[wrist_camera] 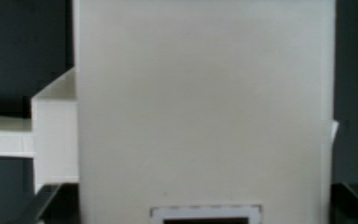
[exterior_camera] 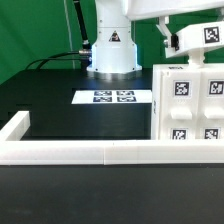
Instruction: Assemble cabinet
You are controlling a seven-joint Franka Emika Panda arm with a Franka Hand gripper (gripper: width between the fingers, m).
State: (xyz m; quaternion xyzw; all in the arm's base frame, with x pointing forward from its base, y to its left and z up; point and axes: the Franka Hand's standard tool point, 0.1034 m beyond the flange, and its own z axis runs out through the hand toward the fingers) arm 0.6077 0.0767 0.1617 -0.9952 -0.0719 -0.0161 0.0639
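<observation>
You are working at the cabinet (exterior_camera: 190, 110), which stands upright on the black table (exterior_camera: 55, 105) at the exterior view's right, its tagged face turned to that camera and its foot just behind the low white rim wall (exterior_camera: 80, 152). The marker board (exterior_camera: 113, 97) lies apart from it, toward the middle. Your claw (exterior_camera: 172, 45) hangs at the cabinet's upper edge. The wrist view is filled by one pale panel of the cabinet (wrist_camera: 194, 100), and the fingers are clamped on a piece. A tagged white piece gripped in the claw may be a loose part or the cabinet's top, but the view is too cramped to say. The step looks like seating or fastening an upper piece. The next move calls for square alignment and a gentle downward press without tipping the box.
</observation>
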